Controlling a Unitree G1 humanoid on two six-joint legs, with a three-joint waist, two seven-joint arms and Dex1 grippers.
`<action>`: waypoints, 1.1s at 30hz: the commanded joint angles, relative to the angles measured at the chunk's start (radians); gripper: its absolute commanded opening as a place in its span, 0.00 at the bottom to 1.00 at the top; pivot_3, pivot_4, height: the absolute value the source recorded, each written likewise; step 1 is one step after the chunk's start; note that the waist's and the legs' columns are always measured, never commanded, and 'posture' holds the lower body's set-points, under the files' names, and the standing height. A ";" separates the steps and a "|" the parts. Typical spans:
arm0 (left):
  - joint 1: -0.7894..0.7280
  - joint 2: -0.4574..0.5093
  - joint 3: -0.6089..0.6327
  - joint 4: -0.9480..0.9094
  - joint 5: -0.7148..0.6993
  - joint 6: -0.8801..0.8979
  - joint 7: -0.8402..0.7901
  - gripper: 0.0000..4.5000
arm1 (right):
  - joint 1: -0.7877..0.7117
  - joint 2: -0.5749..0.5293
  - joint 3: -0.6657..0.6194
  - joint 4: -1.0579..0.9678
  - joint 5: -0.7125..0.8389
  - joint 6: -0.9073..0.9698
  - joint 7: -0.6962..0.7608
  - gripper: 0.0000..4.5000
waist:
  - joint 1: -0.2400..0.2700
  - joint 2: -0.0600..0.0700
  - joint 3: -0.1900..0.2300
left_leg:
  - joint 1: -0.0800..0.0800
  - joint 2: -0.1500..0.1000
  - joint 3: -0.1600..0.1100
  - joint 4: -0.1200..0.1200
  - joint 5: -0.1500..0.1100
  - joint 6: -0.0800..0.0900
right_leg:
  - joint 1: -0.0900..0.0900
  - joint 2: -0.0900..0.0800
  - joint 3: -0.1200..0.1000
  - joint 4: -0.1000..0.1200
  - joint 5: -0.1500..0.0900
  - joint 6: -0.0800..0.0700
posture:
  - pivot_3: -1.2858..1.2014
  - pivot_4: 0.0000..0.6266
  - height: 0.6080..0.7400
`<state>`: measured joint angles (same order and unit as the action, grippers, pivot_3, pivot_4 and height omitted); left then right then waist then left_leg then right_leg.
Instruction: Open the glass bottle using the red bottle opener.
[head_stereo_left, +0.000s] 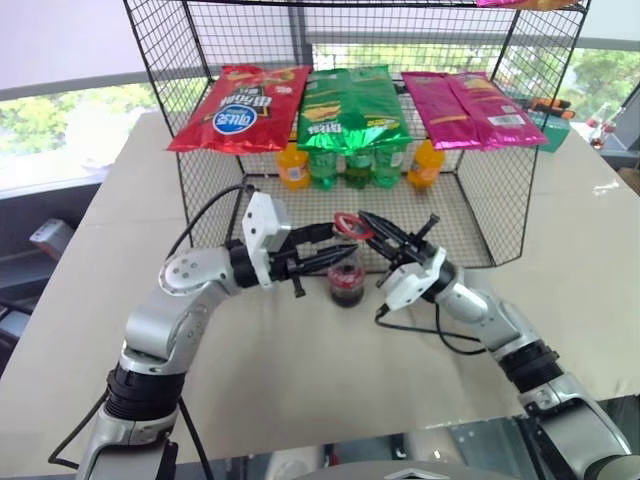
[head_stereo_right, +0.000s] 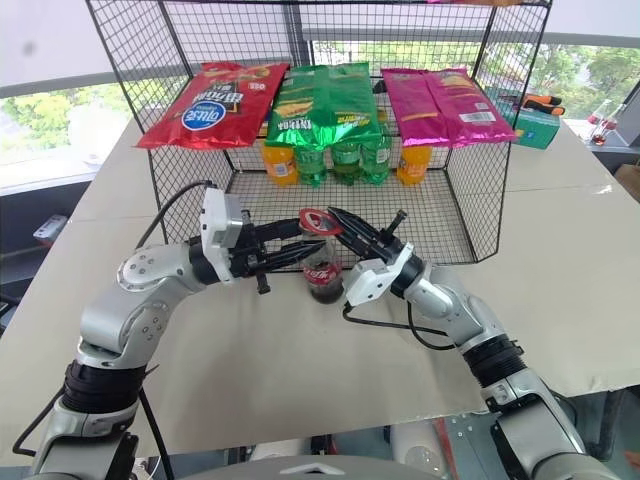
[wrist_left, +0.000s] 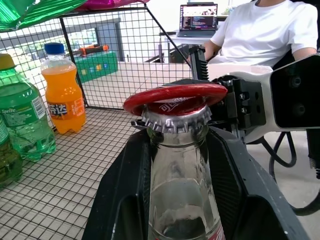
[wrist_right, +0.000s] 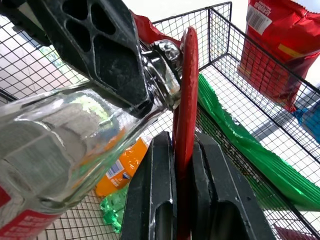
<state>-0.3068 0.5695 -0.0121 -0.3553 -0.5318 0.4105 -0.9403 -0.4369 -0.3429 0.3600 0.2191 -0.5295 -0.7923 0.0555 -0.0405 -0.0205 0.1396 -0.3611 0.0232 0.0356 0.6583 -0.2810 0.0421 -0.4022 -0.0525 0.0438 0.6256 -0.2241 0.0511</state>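
— Two hands on one bottle? Where does it stand?

— Yes. The glass bottle (head_stereo_left: 346, 284) stands upright on the desk (head_stereo_left: 300, 370), toward the far edge and just before the open front of the wire rack (head_stereo_left: 470, 215), between the two hands.

— How do the arms lie?

— The left arm reaches in from the left, its hand pointing level toward the right. The right arm comes from the right, its hand tilted up and toward the left, so the two meet over the bottle's cap (wrist_left: 176, 119).

— And the grips?

— The left hand (head_stereo_left: 322, 255) is partly closed, its black fingers (wrist_left: 120, 200) on either side of the neck, holding the glass bottle. The right hand (head_stereo_left: 372, 228) is clamped tight on the handle of the red bottle opener (head_stereo_left: 352, 224), whose ring head sits on the crown cap, which is still on.
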 joint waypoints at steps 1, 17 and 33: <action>-0.001 0.002 -0.065 0.016 0.064 0.012 0.025 0.26 | 0.015 -0.026 0.152 0.014 -0.176 -0.013 0.098 0.00 | 0.000 0.001 0.000 | 0.000 0.000 0.000 0.000 0.000 0.000 | 0.000 0.000 0.000 0.000 0.000 0.000 | 0.52 0.24 1.00; 0.020 0.024 -0.120 0.081 0.117 -0.045 0.009 0.26 | -0.172 -0.229 0.043 -0.316 0.000 0.117 0.430 0.00 | 0.006 0.005 0.005 | -0.001 0.000 0.000 -0.005 0.000 0.000 | -0.002 -0.003 -0.005 -0.001 -0.001 0.000 | 0.52 0.24 1.00; 0.053 0.020 -0.131 0.110 0.116 -0.151 0.006 0.26 | -0.076 -0.125 -0.160 -0.678 0.384 0.692 0.569 0.00 | 0.032 0.003 0.007 | -0.020 0.000 -0.001 -0.006 0.003 -0.004 | -0.012 -0.013 -0.019 -0.005 0.000 -0.007 | 0.52 0.24 1.00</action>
<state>-0.3055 0.5613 -0.1113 -0.3284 -0.5124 0.2249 -0.9536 -0.5520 -0.4632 0.2612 -0.3288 -0.2322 -0.2287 0.6019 -0.0083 -0.0177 0.1467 -0.3828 0.0230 0.0316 0.6517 -0.2783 0.0383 -0.4147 -0.0685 0.0199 0.6201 -0.2238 0.0444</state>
